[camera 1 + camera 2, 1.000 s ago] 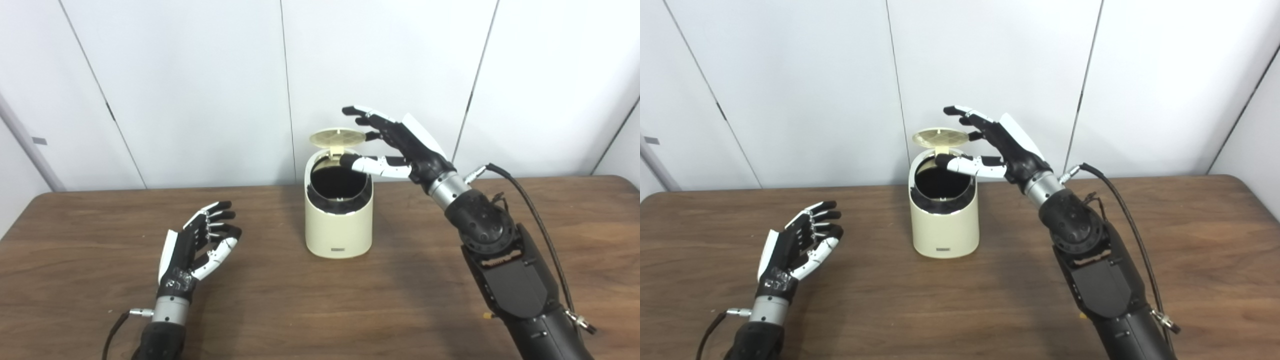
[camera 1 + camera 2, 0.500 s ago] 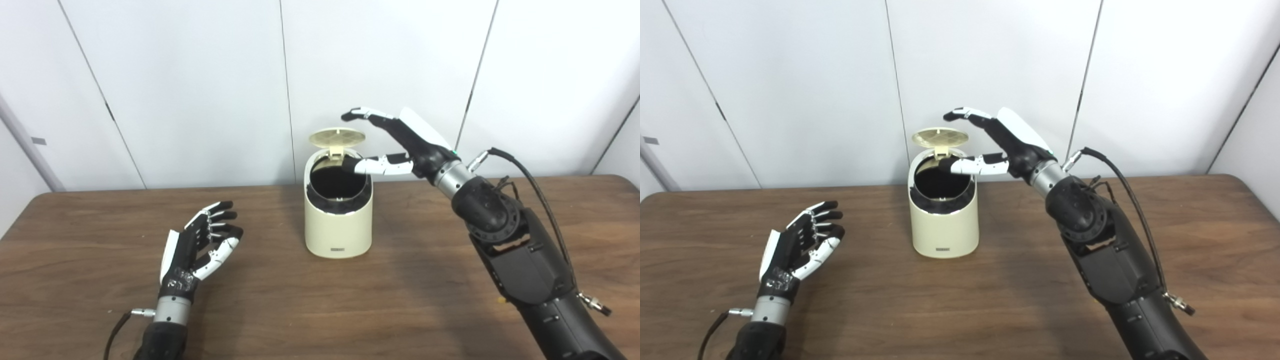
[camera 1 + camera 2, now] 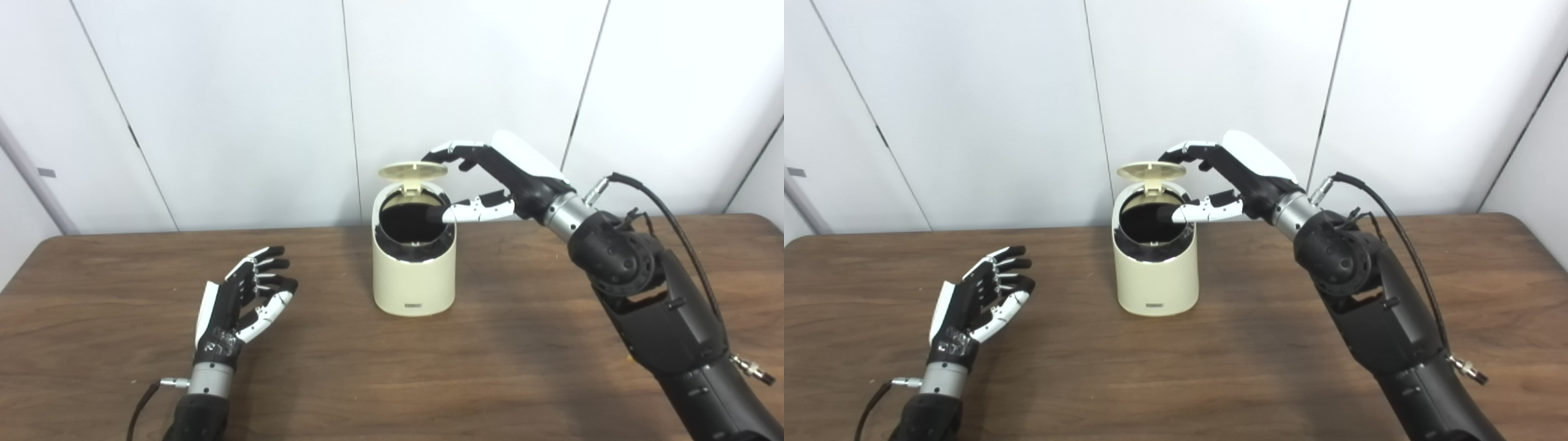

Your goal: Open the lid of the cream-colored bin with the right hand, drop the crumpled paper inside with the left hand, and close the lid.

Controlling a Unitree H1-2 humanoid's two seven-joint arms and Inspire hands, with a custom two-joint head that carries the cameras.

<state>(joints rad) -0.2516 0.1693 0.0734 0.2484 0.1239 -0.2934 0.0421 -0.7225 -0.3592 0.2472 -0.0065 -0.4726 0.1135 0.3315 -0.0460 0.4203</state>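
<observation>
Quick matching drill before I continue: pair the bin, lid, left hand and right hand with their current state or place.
1. bin
2. lid
3. left hand
4. right hand

a. raised, tilting over the opening
b. open, low over the table, holding nothing
c. fingertips at the lid's edge
d. upright, mouth uncovered

Pairs: 1-d, 2-a, 3-b, 4-c

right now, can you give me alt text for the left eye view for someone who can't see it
A robot's right hand reaches over a cream-colored bin on a wooden table, fingertips at the edge of its raised lid. The left hand is held open above the table to the bin's left, holding nothing; no crumpled paper is visible.
</observation>
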